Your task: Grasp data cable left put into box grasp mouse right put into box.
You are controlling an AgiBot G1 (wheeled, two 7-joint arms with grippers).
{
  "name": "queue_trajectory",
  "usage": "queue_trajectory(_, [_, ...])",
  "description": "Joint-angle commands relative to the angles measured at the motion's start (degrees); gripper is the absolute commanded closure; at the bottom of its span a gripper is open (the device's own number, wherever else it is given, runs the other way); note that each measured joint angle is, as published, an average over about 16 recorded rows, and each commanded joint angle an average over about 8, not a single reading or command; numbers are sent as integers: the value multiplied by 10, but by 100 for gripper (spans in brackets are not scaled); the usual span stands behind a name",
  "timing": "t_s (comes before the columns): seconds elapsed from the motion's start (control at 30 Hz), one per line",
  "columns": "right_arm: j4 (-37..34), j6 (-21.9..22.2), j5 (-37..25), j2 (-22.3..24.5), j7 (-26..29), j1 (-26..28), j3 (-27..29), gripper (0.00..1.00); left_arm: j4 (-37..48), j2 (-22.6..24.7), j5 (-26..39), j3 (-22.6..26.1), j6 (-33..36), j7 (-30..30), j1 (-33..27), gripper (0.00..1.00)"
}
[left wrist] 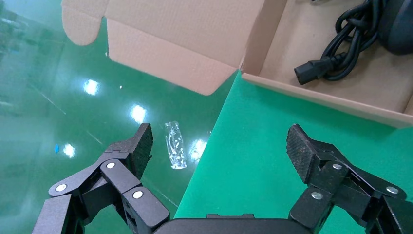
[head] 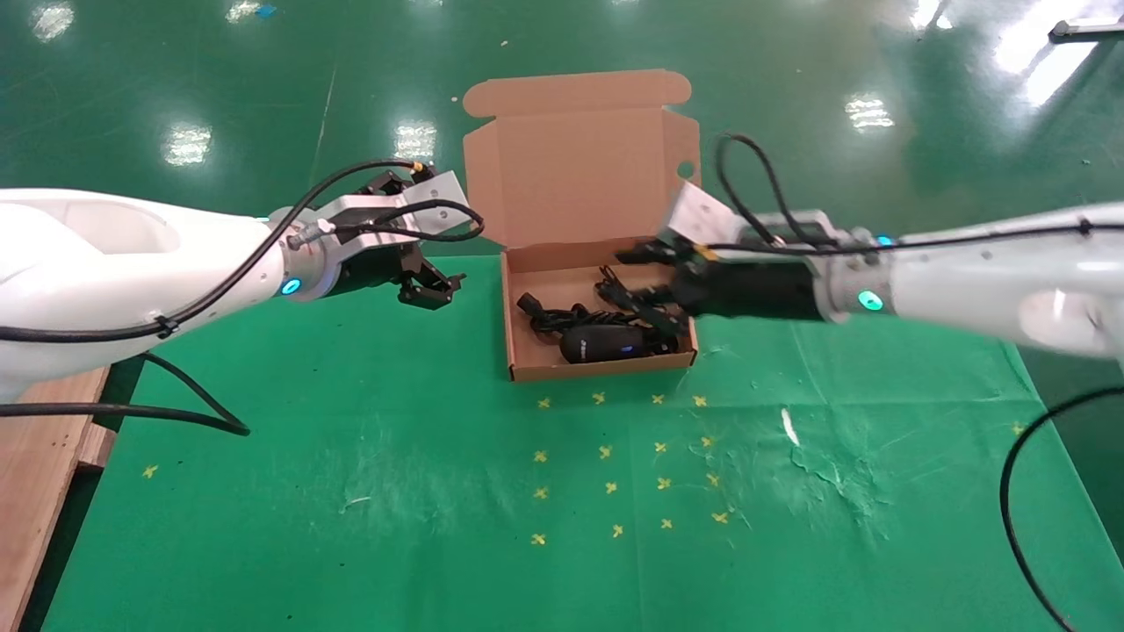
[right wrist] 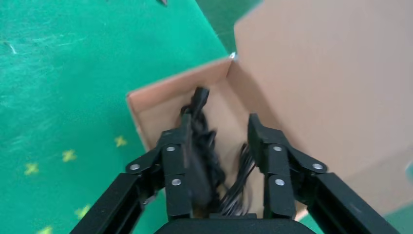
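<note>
The box (head: 527, 373) sits open at the table's back edge, lid raised at 12 o'clock. The data cable (head: 549, 316) and mouse (head: 601, 342) lie inside it. The right gripper (head: 645, 281), fingers (right wrist: 260, 134) released, hangs over the box's 3 o'clock wall, above the cable. The left gripper (head: 435, 290), fingers spread and empty, hovers at the box's 9 o'clock, clear of its wall.

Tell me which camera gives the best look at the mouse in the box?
The head view: the whole mouse lies in the box, near its front wall, beside the data cable. The left wrist view catches only the mouse's edge in a corner. In the right wrist view, the right tool hides it.
</note>
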Motion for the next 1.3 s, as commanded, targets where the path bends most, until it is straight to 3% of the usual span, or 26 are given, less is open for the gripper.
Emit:
queue_trajectory(0.03, [10,-5,10,7,5,-7,3,0,0,0,0,0,0,0,0,0])
queue_trajectory(1.3, [308,-139,295,218,140,-192,99,0,0,-4,-14,-7,6,7,5,0])
